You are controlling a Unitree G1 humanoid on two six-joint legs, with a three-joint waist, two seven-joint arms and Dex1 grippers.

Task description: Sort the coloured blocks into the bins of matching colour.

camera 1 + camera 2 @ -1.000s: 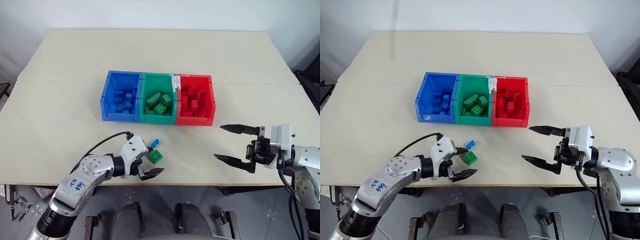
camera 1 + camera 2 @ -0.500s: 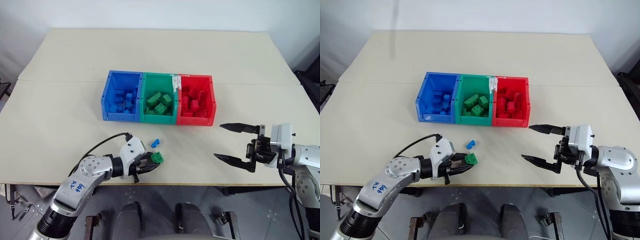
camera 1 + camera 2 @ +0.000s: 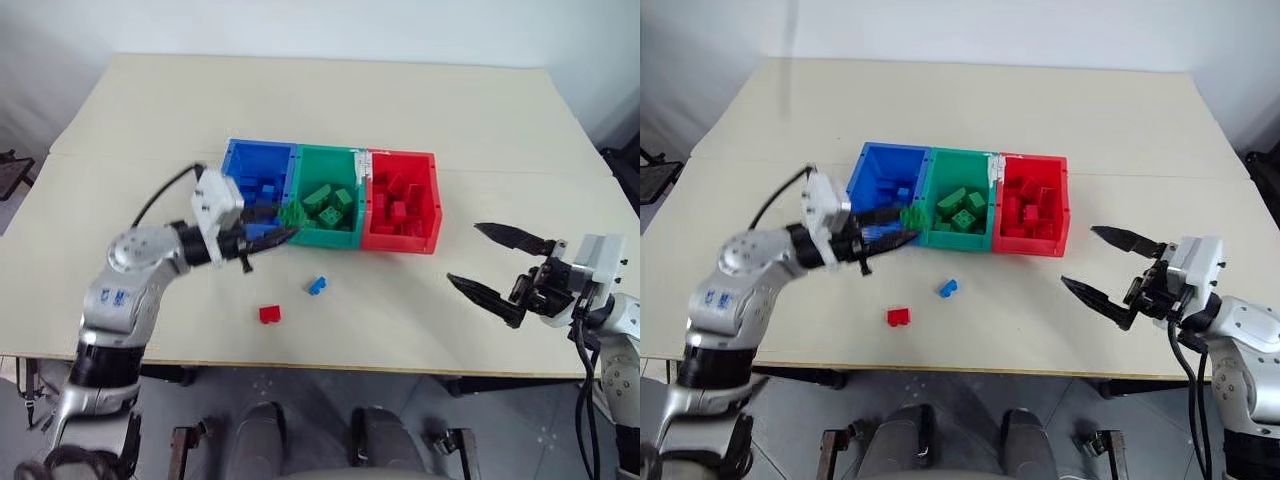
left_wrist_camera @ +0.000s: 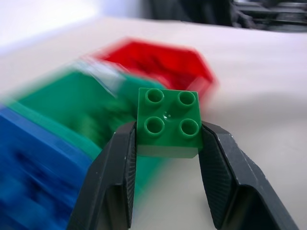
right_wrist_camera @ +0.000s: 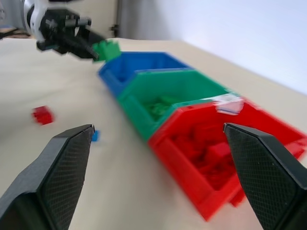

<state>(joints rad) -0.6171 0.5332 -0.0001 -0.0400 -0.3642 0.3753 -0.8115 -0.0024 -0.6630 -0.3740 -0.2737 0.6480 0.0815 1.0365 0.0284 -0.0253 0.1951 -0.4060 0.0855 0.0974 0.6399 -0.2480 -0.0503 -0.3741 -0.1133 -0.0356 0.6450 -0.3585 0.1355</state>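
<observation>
**One green brick in the air, two loose on the table**

One green block (image 4: pixel 168 124) sits clamped between the left gripper (image 3: pixel 283 232)'s two fingers, studs up, raised by the front edge of the bins (image 3: pixel 400 245), seemingly about where blue and green tubs meet. The right gripper (image 3: pixel 500 267) hangs wide open and empty, to the right of the red tub. On the table (image 3: pixel 150 130) in front of the bins lie a red block (image 3: pixel 269 314) and a blue block (image 3: pixel 317 285), apart from each other.
</observation>
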